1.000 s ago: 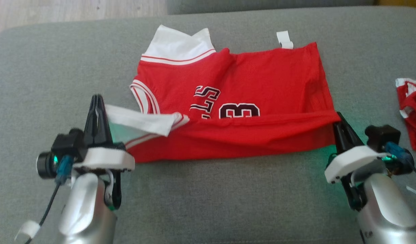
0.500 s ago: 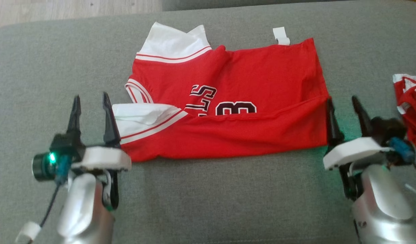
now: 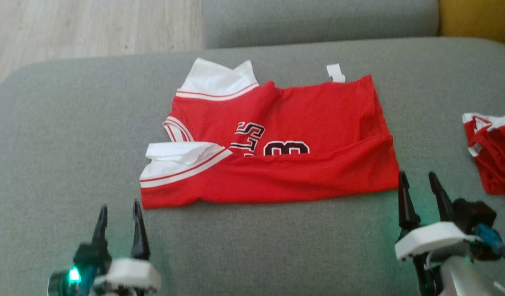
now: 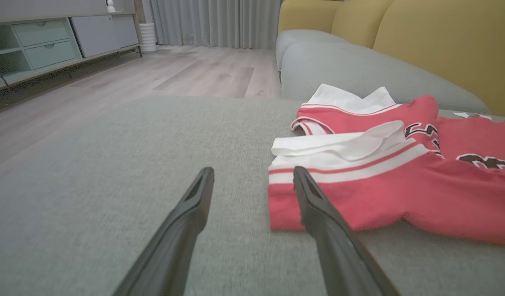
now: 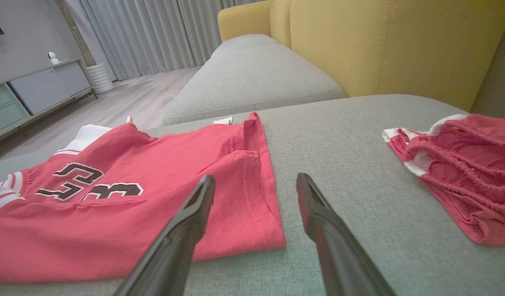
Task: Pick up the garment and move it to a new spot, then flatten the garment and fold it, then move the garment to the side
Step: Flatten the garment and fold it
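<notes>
Red jersey [image 3: 277,164] lies on the grey sofa cushion [image 3: 71,135], its near long edge doubled over so the black number is half covered. The robot's left gripper [image 3: 119,205] and right gripper [image 3: 417,175] hover just off its two near corners, both with fingers spread and holding nothing. One fold looks made; the folding seems unfinished, and the move to the side is not yet done. To do the next fold well, each gripper would likely need to pinch both layers at its corner, not the top one alone. The pair should then rise and travel together so the crease runs straight. The white flap [image 3: 182,154] bunched at the left end may flop loose and wants catching in the grip. Another red garment [image 3: 489,158] lies well apart to the right, and the right arm should keep clear of it.
</notes>
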